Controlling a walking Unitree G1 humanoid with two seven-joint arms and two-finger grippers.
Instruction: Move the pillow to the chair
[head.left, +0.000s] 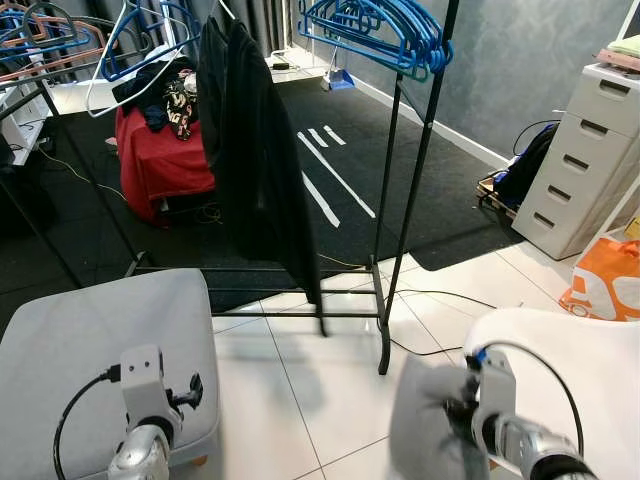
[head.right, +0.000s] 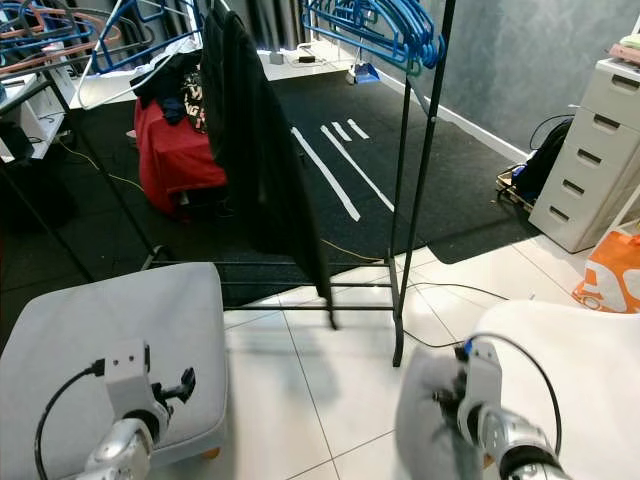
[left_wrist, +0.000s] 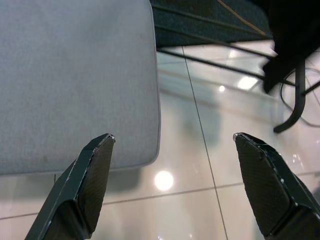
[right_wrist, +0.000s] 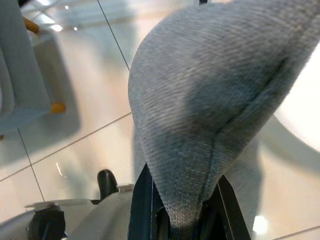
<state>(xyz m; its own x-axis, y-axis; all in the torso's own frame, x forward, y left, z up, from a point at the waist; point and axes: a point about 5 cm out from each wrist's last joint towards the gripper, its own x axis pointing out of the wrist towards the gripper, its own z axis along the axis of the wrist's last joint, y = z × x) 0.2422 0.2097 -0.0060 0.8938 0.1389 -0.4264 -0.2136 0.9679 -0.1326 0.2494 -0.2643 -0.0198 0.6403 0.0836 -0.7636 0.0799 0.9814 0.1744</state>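
The right tool (right_wrist: 182, 220) was clenched on a soft grey knitted fabric pillow (right_wrist: 215, 105), its two black fingers (right_wrist: 142, 205) pinching a fold at the pillow's lower edge. In the head views the pillow (head.left: 430, 420) hung in the air in front of the right arm, above the glossy white tiled floor (head.left: 330, 380) and just beside the rounded front edge of a white moulded plastic chair seat (head.left: 590, 370). Whether the pillow touched that seat could not be told.

The left tool (left_wrist: 172, 185) was released, its two dark fingers (left_wrist: 87, 180) spread wide apart with nothing between them. It hovered over the floor by the corner of a square grey upholstered ottoman (head.left: 95, 345), which stood on the tiles at the robot's left on short orange-tipped legs.

Ahead stood a black metal clothes rack (head.left: 405, 190) with a long black garment (head.left: 255, 150) hanging from it and a bunch of blue plastic hangers (head.left: 375, 30) on its top rail. A dark carpet (head.left: 350, 170) with white stripes lay behind it, and a red cloth-covered box (head.left: 160, 160) heaped with dark clothes sat on that carpet. At the far right a white chest of drawers (head.left: 580, 160) stood against the wall, with an orange bag (head.left: 610, 280) on the floor near it.
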